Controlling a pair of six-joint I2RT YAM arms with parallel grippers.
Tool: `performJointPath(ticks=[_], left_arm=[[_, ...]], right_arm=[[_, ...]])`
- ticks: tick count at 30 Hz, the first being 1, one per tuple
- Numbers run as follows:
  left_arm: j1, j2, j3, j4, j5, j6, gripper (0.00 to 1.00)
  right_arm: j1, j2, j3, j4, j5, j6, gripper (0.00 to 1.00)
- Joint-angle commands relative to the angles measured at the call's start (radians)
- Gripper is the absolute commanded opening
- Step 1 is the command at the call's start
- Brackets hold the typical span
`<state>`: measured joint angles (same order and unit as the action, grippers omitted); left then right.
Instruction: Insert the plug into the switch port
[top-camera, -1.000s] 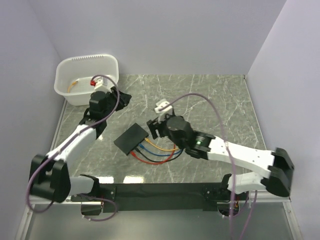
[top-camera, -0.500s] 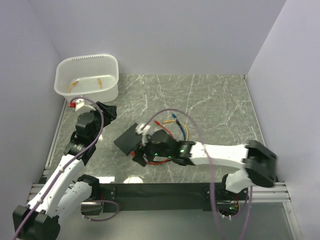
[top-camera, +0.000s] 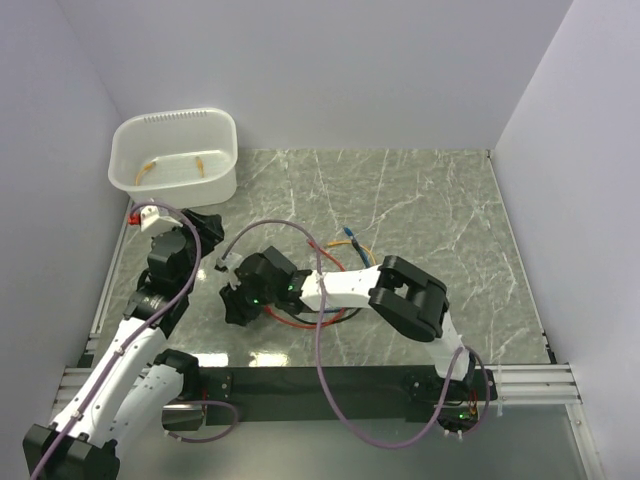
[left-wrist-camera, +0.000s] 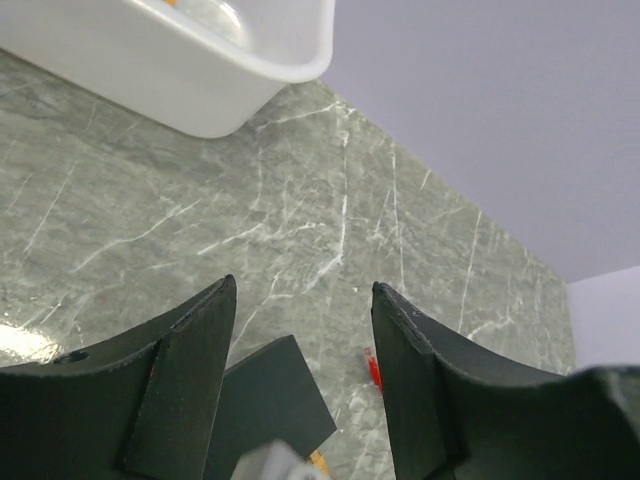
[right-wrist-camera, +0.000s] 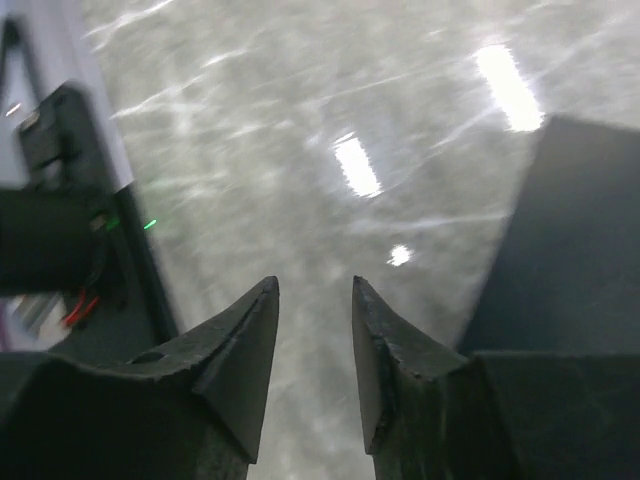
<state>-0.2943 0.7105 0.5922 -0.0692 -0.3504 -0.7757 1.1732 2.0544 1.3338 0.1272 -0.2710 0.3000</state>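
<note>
Switch (left-wrist-camera: 272, 398): flat on marble table (left-wrist-camera: 150, 220). Left gripper (left-wrist-camera: 302, 290): 2 fingers wide apart, empty. Right gripper (right-wrist-camera: 312, 290): fingers narrowly apart, empty, beside switch.

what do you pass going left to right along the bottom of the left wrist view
gripper finger → switch → small red cable end → other finger

The right gripper (right-wrist-camera: 312, 290) has swept left over the switch (left-wrist-camera: 275, 395); the left gripper (left-wrist-camera: 300, 285) is still by the tub (top-camera: 172, 190).
</note>
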Motion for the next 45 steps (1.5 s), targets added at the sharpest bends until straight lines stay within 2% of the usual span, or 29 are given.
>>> performJointPath(ticks=[1, 4, 13, 18, 25, 29, 31, 33, 34, 36, 37, 39, 41, 45], left_arm=[[-0.003, -0.002, -0.011, 0.019, -0.021, -0.004, 0.62], [-0.003, -0.009, -0.012, 0.016, -0.027, -0.002, 0.62], [-0.003, -0.048, -0.032, 0.023, -0.048, -0.008, 0.61], [-0.003, -0.04, -0.029, 0.025, -0.039, -0.008, 0.61], [-0.003, -0.017, -0.005, 0.014, -0.03, -0.004, 0.61], [-0.003, -0.034, -0.011, 0.017, -0.033, -0.004, 0.61], [-0.003, -0.036, -0.012, 0.019, -0.03, -0.002, 0.61], [-0.003, -0.032, -0.011, 0.025, -0.029, -0.004, 0.61], [-0.003, -0.022, -0.011, 0.031, -0.027, -0.004, 0.61], [-0.005, -0.011, -0.014, 0.049, -0.018, -0.005, 0.61], [-0.003, 0.006, -0.012, 0.054, -0.015, -0.007, 0.61], [-0.003, 0.023, -0.008, 0.063, 0.004, -0.007, 0.61], [-0.003, 0.044, -0.002, 0.063, 0.019, -0.004, 0.6], [-0.003, 0.066, -0.011, 0.101, 0.043, 0.003, 0.61]], right_arm=[[-0.04, 0.042, 0.082, -0.046, 0.062, 0.034, 0.42], [-0.049, 0.085, 0.13, -0.107, 0.133, 0.022, 0.39], [-0.113, 0.107, 0.16, -0.199, 0.27, 0.017, 0.39], [-0.243, 0.144, 0.221, -0.227, 0.322, -0.002, 0.39], [-0.461, 0.243, 0.528, -0.373, 0.358, -0.032, 0.38], [-0.527, 0.214, 0.553, -0.402, 0.429, -0.048, 0.4], [-0.543, 0.169, 0.503, -0.396, 0.431, -0.048, 0.38], [-0.543, 0.059, 0.406, -0.289, 0.402, -0.09, 0.39], [-0.538, 0.014, 0.305, -0.252, 0.365, -0.099, 0.41], [-0.517, -0.127, 0.208, -0.149, 0.348, -0.127, 0.46], [-0.506, -0.175, 0.13, -0.129, 0.357, -0.133, 0.54], [-0.489, -0.299, 0.073, -0.089, 0.389, -0.137, 0.62], [-0.486, -0.396, 0.019, -0.09, 0.424, -0.11, 0.69], [-0.483, -0.509, -0.042, -0.202, 0.437, -0.049, 0.72]])
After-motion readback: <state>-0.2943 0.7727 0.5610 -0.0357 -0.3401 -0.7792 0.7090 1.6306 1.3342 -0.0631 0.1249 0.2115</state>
